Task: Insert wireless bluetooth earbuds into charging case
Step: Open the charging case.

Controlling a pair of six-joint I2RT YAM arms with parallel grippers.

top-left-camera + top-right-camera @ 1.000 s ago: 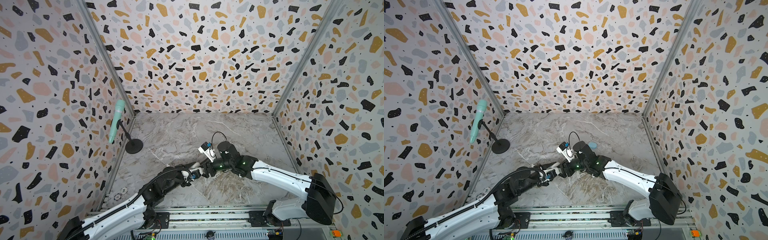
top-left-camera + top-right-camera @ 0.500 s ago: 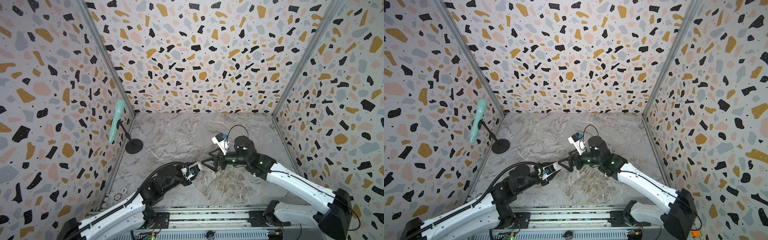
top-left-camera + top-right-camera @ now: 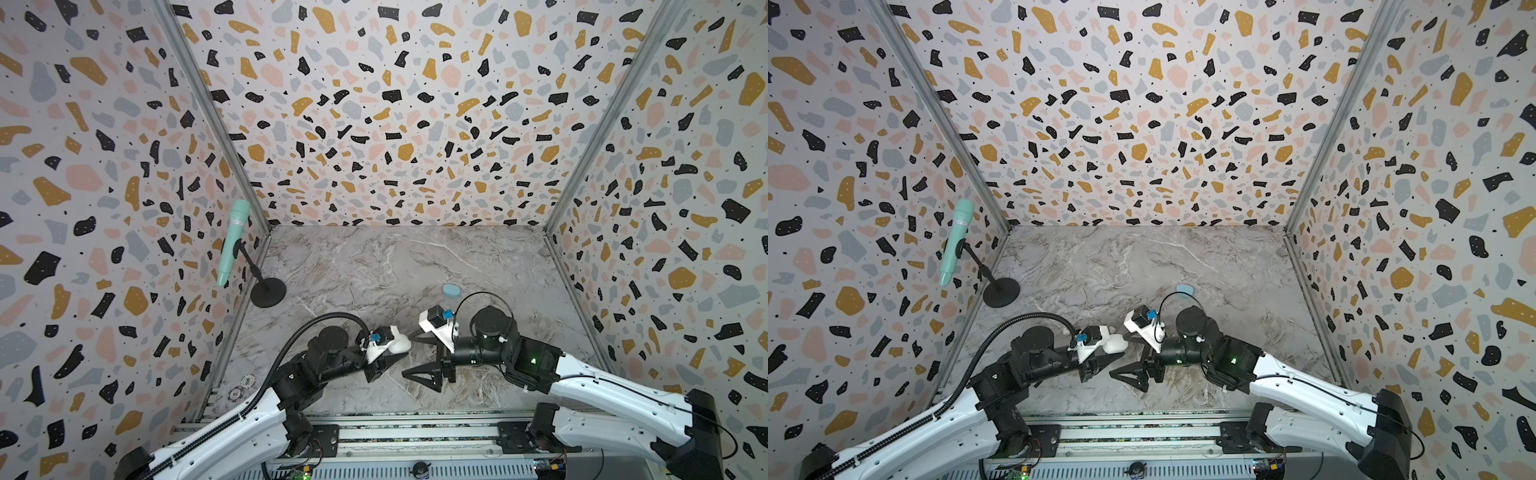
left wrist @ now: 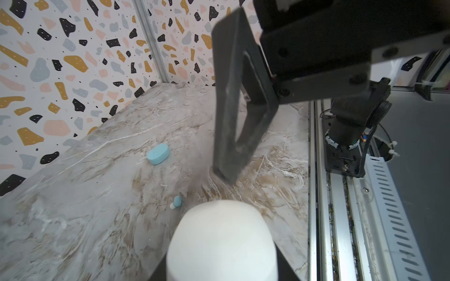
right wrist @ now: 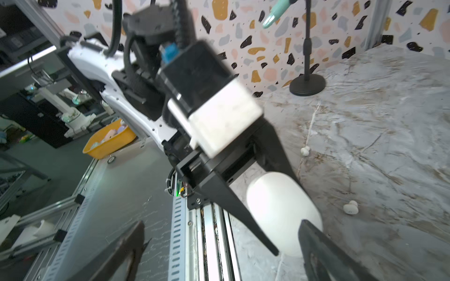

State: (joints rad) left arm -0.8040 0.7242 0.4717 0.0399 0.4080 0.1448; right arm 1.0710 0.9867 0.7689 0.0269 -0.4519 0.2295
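- Terrazzo-patterned walls (image 3: 395, 104) are closing in the desk on three sides.
- Grey-and-tan marbled desk (image 3: 374, 266) is carrying everything. A metal rail frame (image 3: 415, 432) is running along its near edge.
- Left arm (image 3: 232, 432) and right arm (image 3: 602, 386), both white and black, are reaching in from that rail. They are meeting nose to nose over the front middle of the desk.
- Mint-green microphone (image 3: 232, 241) is leaning on a black stand (image 3: 268, 293) by the left wall.
- Left end effector (image 3: 395, 355) is pinching the white charging case (image 3: 401, 343) between its two black fingers. The rounded end of the case is sticking out past the tips. The case is held clear of the desk.
- Right end effector (image 3: 411, 354) is standing spread wide, gripping nothing, tips pointing at the white charging case, just beside it.
- Blue charging case (image 3: 451, 290) is lying flat on the desk behind the right wrist, well apart from the white one.
- White earbuds, two, are lying loose on the desk. One (image 5: 350, 207) is lying just off the held case, the other (image 5: 305, 150) further toward the microphone stand.
- Blue earbud (image 4: 176, 202), white-tipped, is lying on the desk between the two cases, nearer the white one.
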